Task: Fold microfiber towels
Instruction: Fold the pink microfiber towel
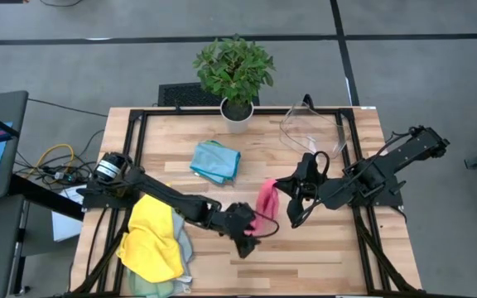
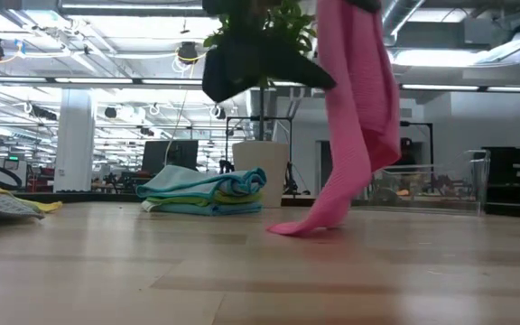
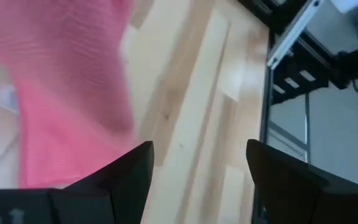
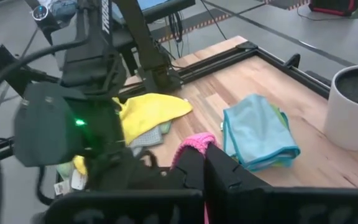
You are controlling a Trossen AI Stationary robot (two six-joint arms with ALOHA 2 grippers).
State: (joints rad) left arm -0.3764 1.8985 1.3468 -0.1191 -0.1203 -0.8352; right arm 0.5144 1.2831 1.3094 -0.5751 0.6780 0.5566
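From above, the right gripper (image 1: 292, 189) reaches in from the table's right side toward the middle, its arm raised, and pinches the top of a pink towel (image 1: 267, 201) that hangs from it. The left gripper (image 1: 249, 240) stretches across from the left side and sits just beside the towel's lower end, near the front edge of the wooden table (image 1: 321, 248). A folded stack of teal towels (image 1: 215, 161) lies toward the back near a potted plant (image 1: 235, 74), a yellow towel (image 1: 152, 238) is heaped on paler cloths at the front left, and a clear bin (image 1: 313, 126) stands at the back right. At table height, the pink towel (image 2: 350, 117) drapes down from above with its tip touching the tabletop, the folded stack (image 2: 204, 190) behind it. The left wrist view shows that arm's fingers (image 3: 126, 180) spread apart with nothing between them, the pink towel (image 3: 61, 93) close beside one finger. The right wrist view shows its fingers (image 4: 219, 174) pressed together on a pink edge (image 4: 194, 144), with the left arm (image 4: 73, 118), yellow towel (image 4: 151, 112) and teal stack (image 4: 258, 134) beyond.
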